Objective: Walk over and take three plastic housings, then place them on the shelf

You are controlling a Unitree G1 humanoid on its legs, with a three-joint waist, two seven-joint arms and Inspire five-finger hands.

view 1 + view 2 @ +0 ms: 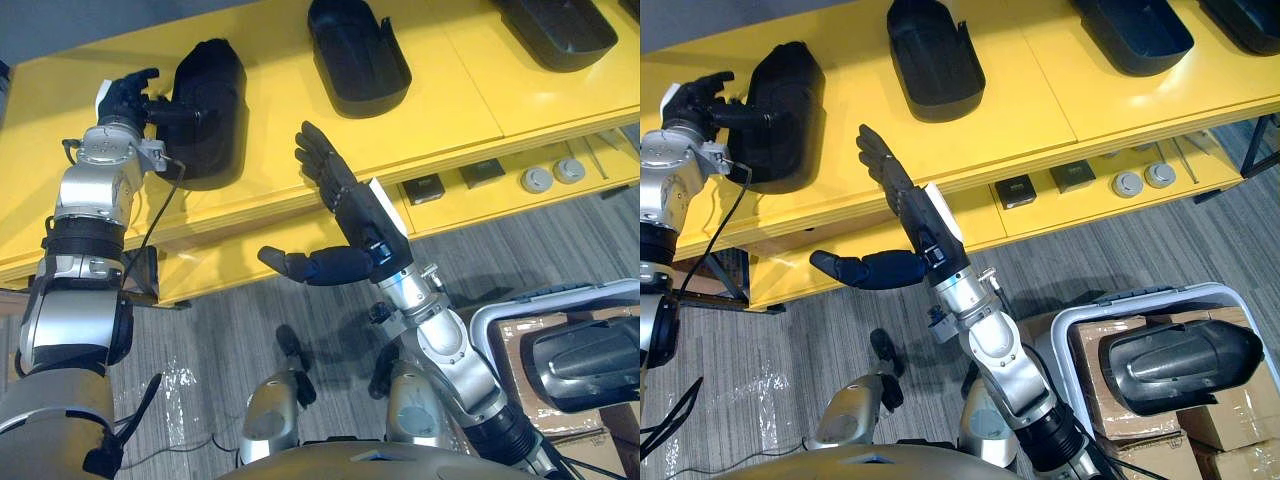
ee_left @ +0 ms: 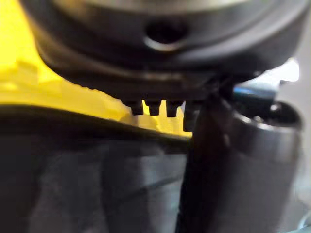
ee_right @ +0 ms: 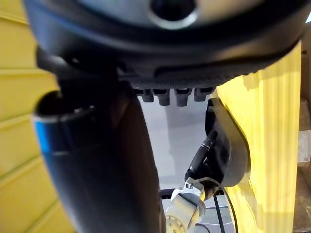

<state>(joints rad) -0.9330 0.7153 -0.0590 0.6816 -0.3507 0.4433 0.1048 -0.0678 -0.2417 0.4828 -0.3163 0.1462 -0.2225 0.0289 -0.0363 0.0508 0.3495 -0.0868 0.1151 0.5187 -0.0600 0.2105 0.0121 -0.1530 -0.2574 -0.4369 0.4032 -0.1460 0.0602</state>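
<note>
Several black plastic housings lie on the yellow shelf [image 1: 450,95]. My left hand [image 1: 128,97] reaches up to the leftmost housing [image 1: 210,110], its fingers curled at the housing's edge and its thumb pointing into it; the left wrist view has this dark housing [image 2: 73,184] close under the fingers. A second housing [image 1: 355,50] lies open side up in the middle, and a third housing [image 1: 555,30] lies at the right. My right hand [image 1: 362,222] hovers open before the shelf's front edge, fingers straight, thumb spread, holding nothing.
A light bin [image 1: 1080,330] at the lower right holds another black housing [image 1: 1180,365] on cardboard boxes. The lower shelf level carries small black parts [image 1: 425,188] and round grey parts [image 1: 537,179]. Grey wood-pattern floor lies below.
</note>
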